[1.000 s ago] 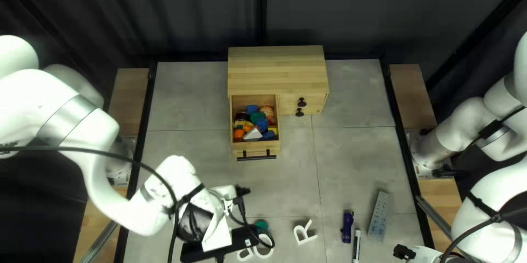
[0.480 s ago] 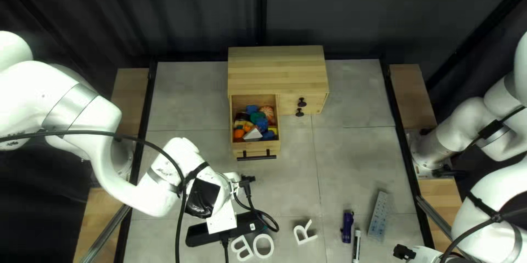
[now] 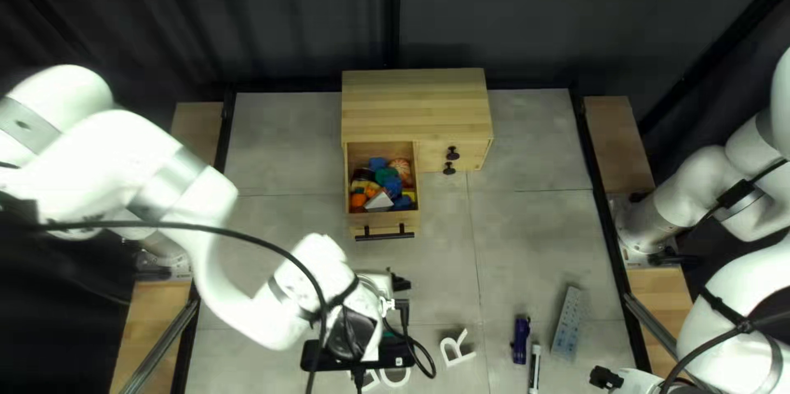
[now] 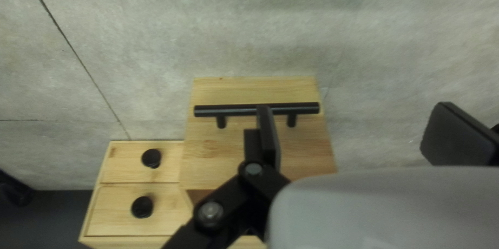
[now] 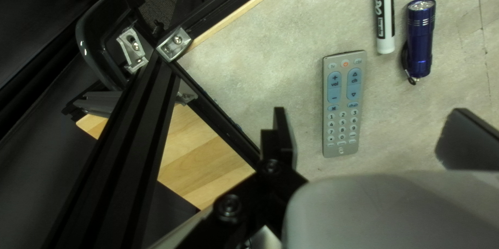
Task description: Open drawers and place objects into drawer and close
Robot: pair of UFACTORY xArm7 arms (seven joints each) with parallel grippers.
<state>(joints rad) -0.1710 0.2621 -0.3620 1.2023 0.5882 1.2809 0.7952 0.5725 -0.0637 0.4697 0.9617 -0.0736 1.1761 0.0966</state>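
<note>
Both gape wide and empty: left pincer (image 3: 387,282) before the open drawer (image 3: 384,220), right pincer (image 3: 611,378) well apart from it.

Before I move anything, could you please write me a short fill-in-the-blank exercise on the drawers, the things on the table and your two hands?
The drawer with the bar handle is not shut but ____.
The closed drawers have round knobs coloured ____.
Of remote, marker and flashlight, the rightmost in the top left view is the ____.
Of my left hand and right hand, both open, the one nearer the handle is the ____.

Missing words: open; black; remote; left.
</note>
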